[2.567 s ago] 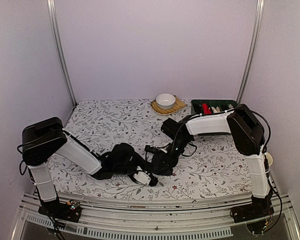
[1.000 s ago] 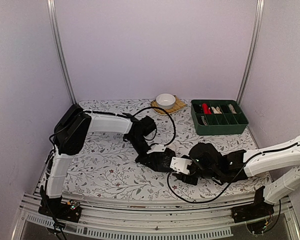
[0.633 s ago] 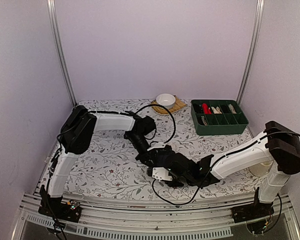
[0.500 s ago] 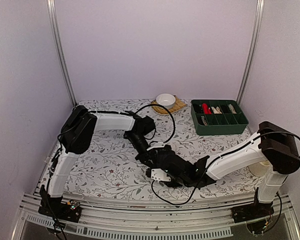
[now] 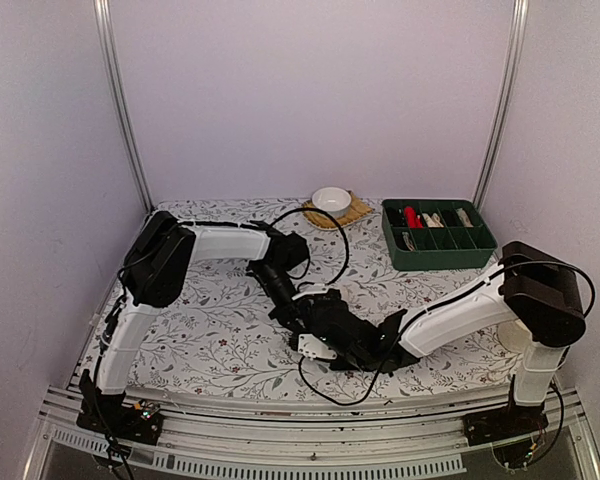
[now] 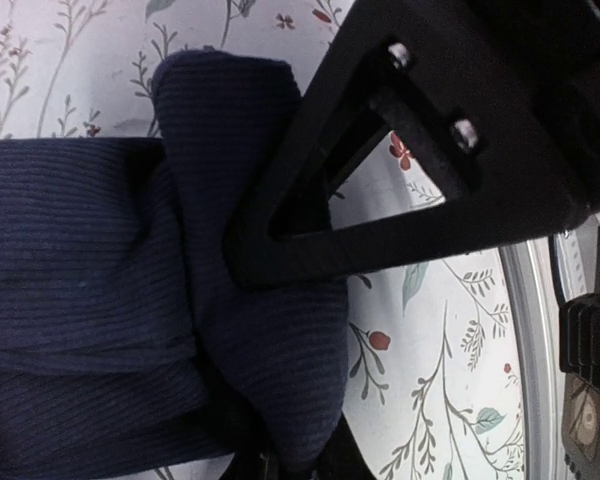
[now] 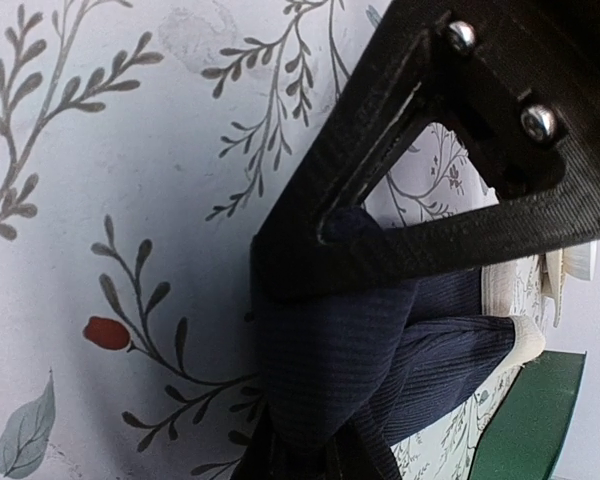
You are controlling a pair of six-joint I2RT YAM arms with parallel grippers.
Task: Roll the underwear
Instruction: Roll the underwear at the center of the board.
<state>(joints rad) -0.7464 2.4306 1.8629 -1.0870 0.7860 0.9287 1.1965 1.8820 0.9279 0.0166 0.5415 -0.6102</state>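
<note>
soft dark ribbed cloth underwear (image 6: 90, 250) bunched at mid-front of flowered tabletop (image 5: 210, 330), clamped in left pincer (image 6: 275, 370) and likewise in right pincer (image 7: 290, 365); long axis apparently stretched between the two, neither nearer.

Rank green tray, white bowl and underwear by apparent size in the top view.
1. green tray
2. underwear, bunched and dark, so its outline is hard to read
3. white bowl

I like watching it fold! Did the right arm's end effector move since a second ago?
Yes. The right end effector slid left, farther from the green plastic compartment tray, pinching the dark ribbed cloth underwear.
</note>
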